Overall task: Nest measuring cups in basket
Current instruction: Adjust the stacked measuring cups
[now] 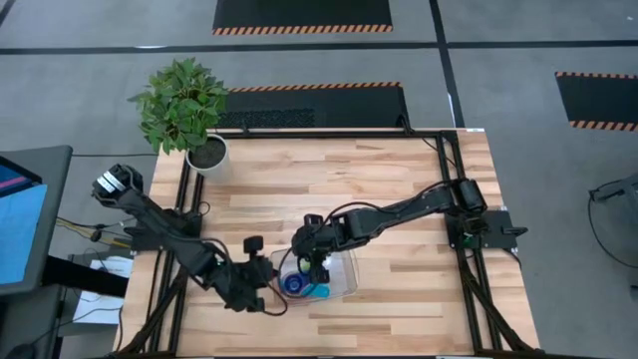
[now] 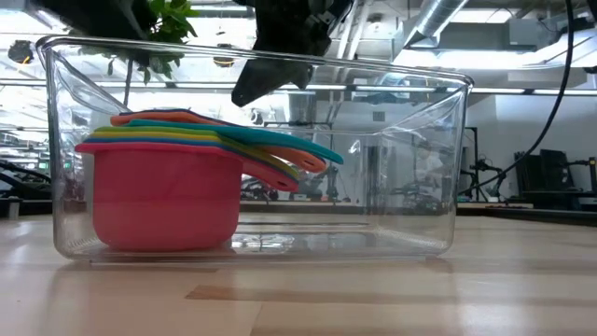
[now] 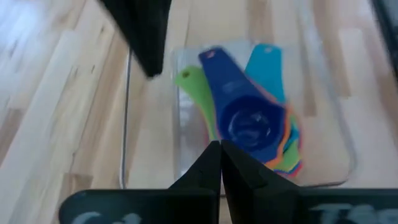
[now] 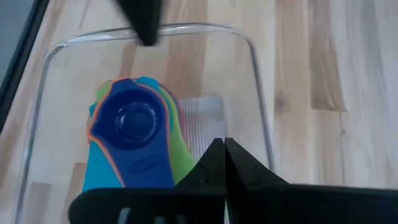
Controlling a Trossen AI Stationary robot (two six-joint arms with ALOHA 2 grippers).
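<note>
The measuring cups (image 2: 163,201) sit nested in one stack inside the clear basket (image 2: 410,215), at its left end. The red cup is lowest and rests on the basket floor, and the dark blue cup (image 4: 132,121) is on top. The handles (image 2: 280,154) fan out toward the basket's middle. My right gripper (image 4: 222,148) is shut and hangs above the basket's middle (image 1: 319,265), beside the stack. My left gripper (image 3: 219,150) is shut and hovers just outside the basket's left end (image 1: 267,291), pointing at the stack (image 3: 252,124).
A white pot (image 1: 207,155) with a green plant (image 1: 181,100) stands at the table's far left corner. The bare wooden tabletop (image 1: 419,289) stretches to the right of the basket and toward the far edge. Black frame rails (image 1: 469,279) run along both sides.
</note>
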